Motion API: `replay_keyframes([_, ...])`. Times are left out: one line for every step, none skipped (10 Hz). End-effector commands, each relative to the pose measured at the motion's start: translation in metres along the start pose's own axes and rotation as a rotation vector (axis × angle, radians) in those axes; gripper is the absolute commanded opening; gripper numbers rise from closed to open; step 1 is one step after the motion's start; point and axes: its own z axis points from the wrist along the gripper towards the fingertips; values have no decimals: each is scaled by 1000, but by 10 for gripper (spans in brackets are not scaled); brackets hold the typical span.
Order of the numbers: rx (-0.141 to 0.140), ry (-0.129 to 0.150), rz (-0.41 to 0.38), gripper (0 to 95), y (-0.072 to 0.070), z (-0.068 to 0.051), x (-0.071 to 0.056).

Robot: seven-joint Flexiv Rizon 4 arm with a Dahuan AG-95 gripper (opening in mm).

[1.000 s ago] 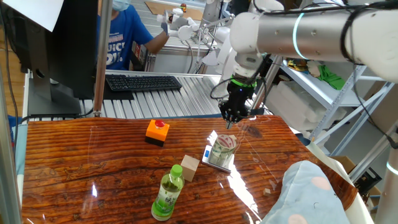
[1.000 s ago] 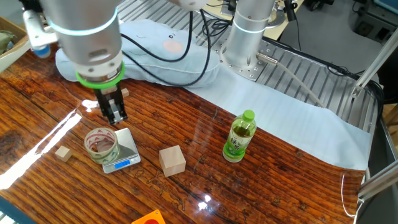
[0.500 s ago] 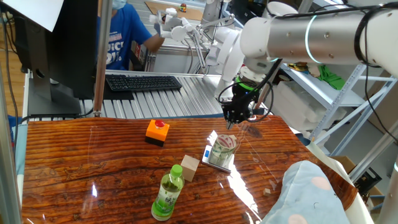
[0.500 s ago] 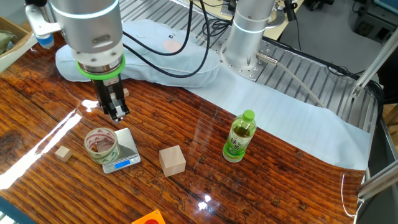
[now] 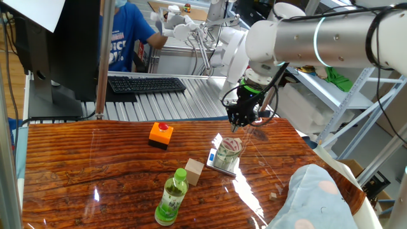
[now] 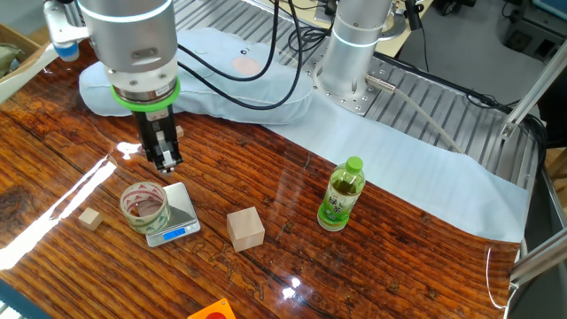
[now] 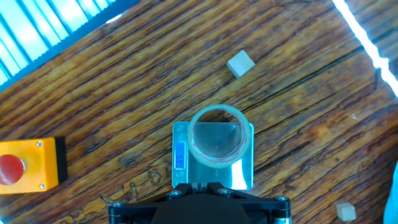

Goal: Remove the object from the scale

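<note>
The object is a roll of clear tape that stands on the scale [image 5: 217, 168], a flat silver pocket scale with a blue display strip. Both also show in the other fixed view, tape [image 6: 144, 206] on scale [image 6: 183, 213], and in the hand view, tape [image 7: 216, 135] on scale [image 7: 244, 175]. My gripper [image 5: 234, 125] hangs above and just behind the tape, apart from it, with its fingers pressed together and empty. It also shows in the other fixed view [image 6: 166, 164] and at the bottom edge of the hand view [image 7: 200, 185].
An orange box with a red button [image 5: 161, 134] sits left of the scale. A tan wooden cube [image 5: 194, 171] and a green-capped bottle [image 5: 172, 197] stand in front. Small wooden cubes [image 7: 240, 63] [image 6: 89, 219] lie nearby. A light blue cloth [image 5: 318, 197] covers the right corner.
The arm's upper links have swung a little to the right. The fingertips stay nearly in place above the tape. The tape and scale have not moved.
</note>
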Motion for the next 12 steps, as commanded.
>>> replay_keyframes([-15,18,36,0,2,-1,-1])
replay_keyframes([-15,18,32,0,4,-3,-4])
replay_keyframes([-18,17,19,0,9,-8,-10])
replay_keyframes([-17,14,11,0,15,-13,-19])
replay_keyframes([-11,10,2,0,22,-19,-31])
replay_keyframes([-1,1,-5,0,29,-23,-50])
replay_keyframes([22,-14,-11,0,31,-23,-65])
replay_keyframes([47,-32,-18,0,30,-18,-78])
replay_keyframes([57,-37,-18,0,26,-12,-89])
replay_keyframes([56,-32,-19,0,19,-7,-103])
replay_keyframes([56,-32,-21,0,15,-4,-108])
replay_keyframes([49,-27,-25,0,7,3,-114])
